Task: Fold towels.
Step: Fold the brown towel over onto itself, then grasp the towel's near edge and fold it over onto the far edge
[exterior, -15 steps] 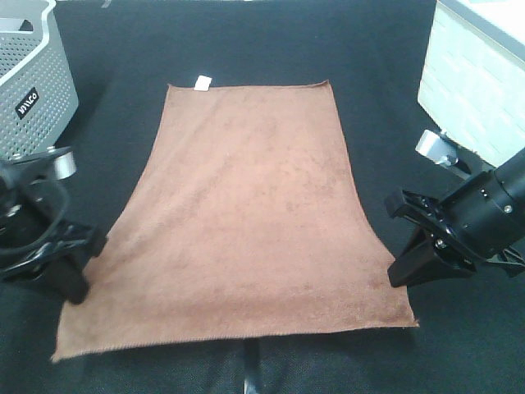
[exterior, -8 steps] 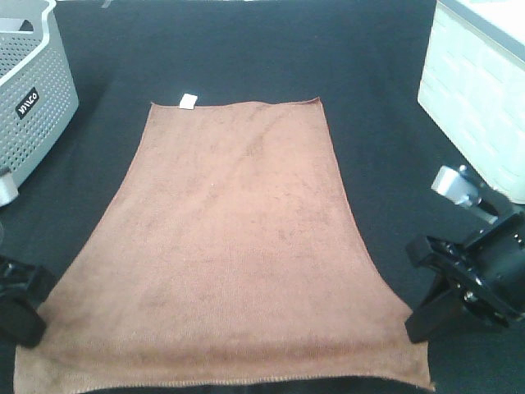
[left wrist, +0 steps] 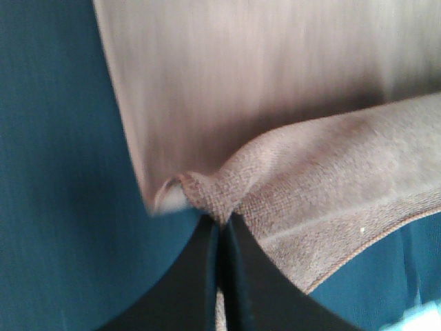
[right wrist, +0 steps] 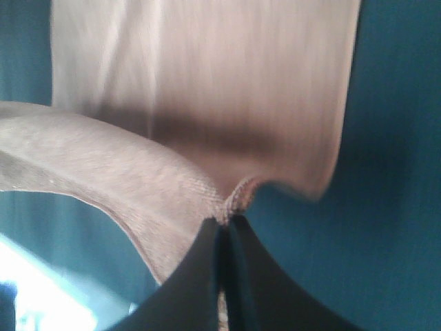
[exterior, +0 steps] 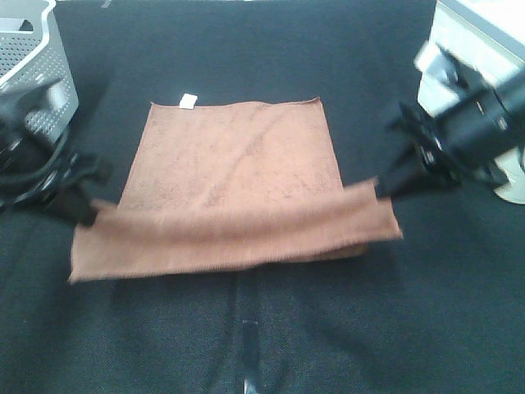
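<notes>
Two containers, a grey basket (exterior: 33,61) and a white box (exterior: 492,33), are seen flanking the towel (exterior: 238,156). The left fingers (left wrist: 193,276) and right fingers (right wrist: 200,276) are seen clamped on its corners.

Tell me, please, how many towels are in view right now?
1. The brown towel lies centrally on the black table, its near edge held up by the left gripper and right gripper. The grey basket could hide more.

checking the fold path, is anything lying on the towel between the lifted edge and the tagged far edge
Nothing visible. The towel lies bare from its raised edge to the white tag; the grey basket sits off to the side, apart from it.
</notes>
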